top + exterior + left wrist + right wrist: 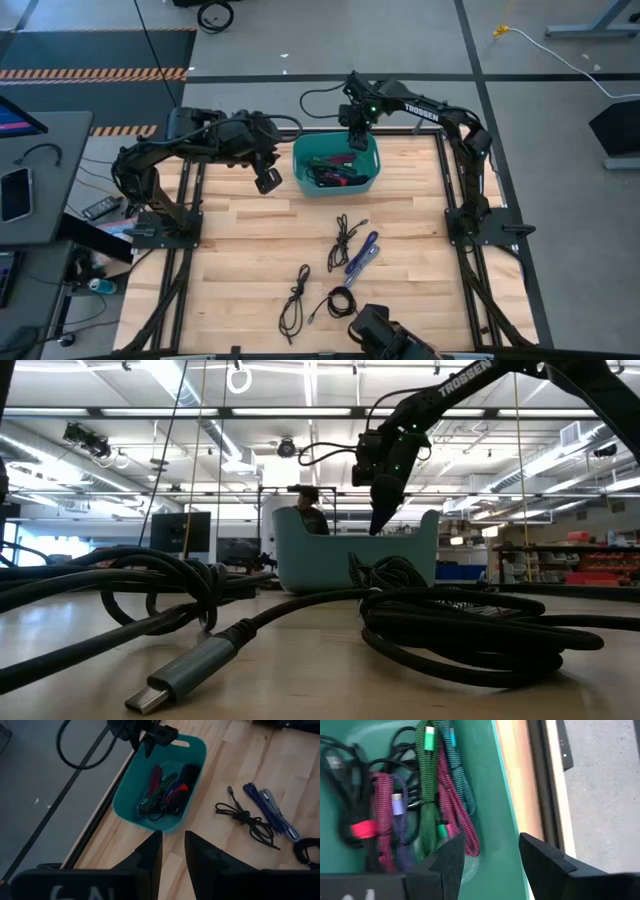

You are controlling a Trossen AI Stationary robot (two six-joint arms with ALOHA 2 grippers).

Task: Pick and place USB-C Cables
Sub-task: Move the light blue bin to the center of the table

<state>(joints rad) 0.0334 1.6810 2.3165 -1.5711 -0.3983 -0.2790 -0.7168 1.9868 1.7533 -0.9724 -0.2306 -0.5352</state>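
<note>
The only writing I can read is the white word "TROSSEN" on my dark right arm (425,113), legible in the high and low views. White marks on my wrist housings are cut off and unreadable.

My right gripper (490,855) hangs above the far right corner of the teal rectangular plastic bin (372,172), its two dark fingers about half open with nothing between them. Below it, inside the bin, lies a tangle of braided USB-C cables (427,795): green, magenta, purple, teal and black, one bundle bound with a red tie (364,828).

My left gripper (172,851) hovers over the light wooden tabletop (250,250) just left of the bin, fingers parted by a narrow gap and holding nothing.

More cables lie loose on the near half of the table, well apart from the bin: a folded black cable (340,240), a folded blue-purple cable (362,254) just to its right, a long black cable (295,300) nearer and to the left, and a coiled black cable (338,302) beside it. Nothing lies between these cables and the bin.

In the low view a grey USB-C plug (180,678) lies close to the camera. A person (312,510) shows behind the bin in the room beyond. Left of the table stands a dark side desk (40,180) with a phone (15,193).
</note>
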